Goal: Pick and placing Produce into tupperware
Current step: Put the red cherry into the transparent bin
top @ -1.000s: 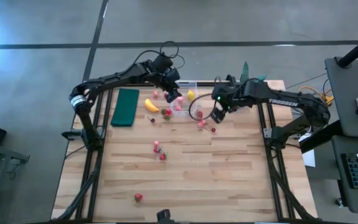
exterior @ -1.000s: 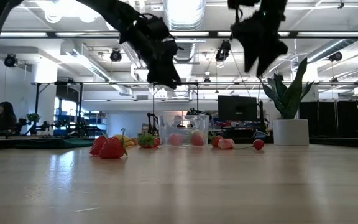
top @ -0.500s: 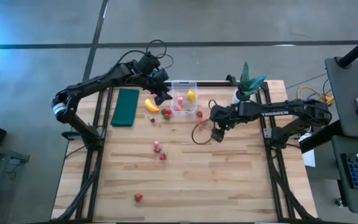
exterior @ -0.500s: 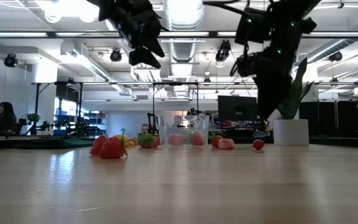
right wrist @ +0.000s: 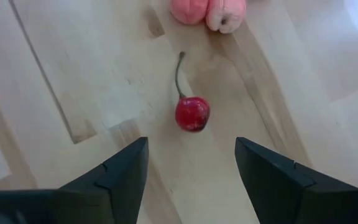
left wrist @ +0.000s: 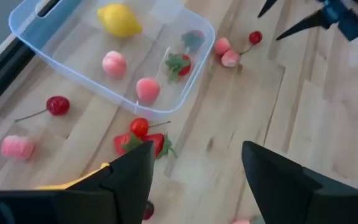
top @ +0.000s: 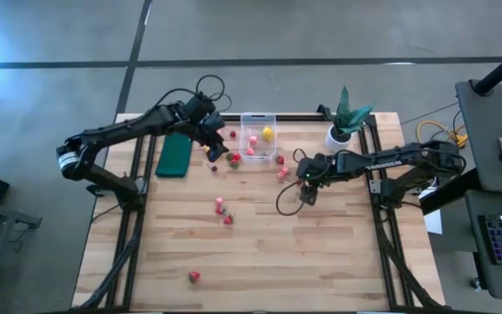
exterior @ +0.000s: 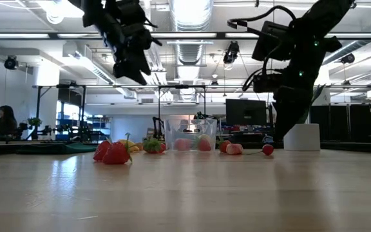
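Note:
The clear tupperware [top: 258,136] stands at the table's far middle and holds a yellow lemon [left wrist: 120,18], two pink fruits [left wrist: 114,63] and a strawberry [left wrist: 179,64]. My left gripper [top: 212,145] hovers open and empty to its left, above the banana [left wrist: 73,183] and two strawberries [left wrist: 145,140]. My right gripper [right wrist: 191,168] is open and low over the table, right of the box. A red cherry [right wrist: 192,113] lies on the wood just ahead of its fingertips, its stem toward two pink fruits [right wrist: 207,11].
A dark green pad [top: 175,155] lies at the far left and a potted plant [top: 342,122] stands at the far right. A cherry [left wrist: 58,104] and a pink fruit [left wrist: 16,147] lie by the box. More strawberries lie mid-table [top: 223,212] and near the front edge [top: 193,277].
My left gripper has drawn back from above the tupperware toward the table's left, staying high and open. My right gripper has come down close to the table over the cherry, its wrist rolling as it sank.

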Controlling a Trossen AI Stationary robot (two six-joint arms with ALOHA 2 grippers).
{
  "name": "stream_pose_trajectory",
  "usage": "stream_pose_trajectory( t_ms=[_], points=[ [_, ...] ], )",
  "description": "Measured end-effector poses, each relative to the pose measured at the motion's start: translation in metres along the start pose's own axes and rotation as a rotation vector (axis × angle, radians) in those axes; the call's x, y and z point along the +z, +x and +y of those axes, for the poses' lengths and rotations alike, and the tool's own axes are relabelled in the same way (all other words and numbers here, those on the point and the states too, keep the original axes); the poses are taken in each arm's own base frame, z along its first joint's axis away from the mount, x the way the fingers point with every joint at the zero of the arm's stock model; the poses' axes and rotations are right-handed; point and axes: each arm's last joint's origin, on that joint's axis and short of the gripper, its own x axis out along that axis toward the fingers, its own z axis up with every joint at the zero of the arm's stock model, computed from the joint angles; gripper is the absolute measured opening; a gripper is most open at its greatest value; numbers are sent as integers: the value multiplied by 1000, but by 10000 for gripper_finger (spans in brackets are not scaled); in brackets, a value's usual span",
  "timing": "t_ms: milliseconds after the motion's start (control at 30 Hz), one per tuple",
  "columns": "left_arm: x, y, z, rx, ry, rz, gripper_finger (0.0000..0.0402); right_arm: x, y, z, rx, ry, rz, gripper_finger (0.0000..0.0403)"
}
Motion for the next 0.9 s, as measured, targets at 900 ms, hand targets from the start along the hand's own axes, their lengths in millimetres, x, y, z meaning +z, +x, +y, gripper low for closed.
stream_pose_trajectory(
  t_ms=[900],
  points=[
    [-8, 19, 5, -4, 34, -116, 228, 6, 22, 4, 2, -55, -9, 223]
  ],
)
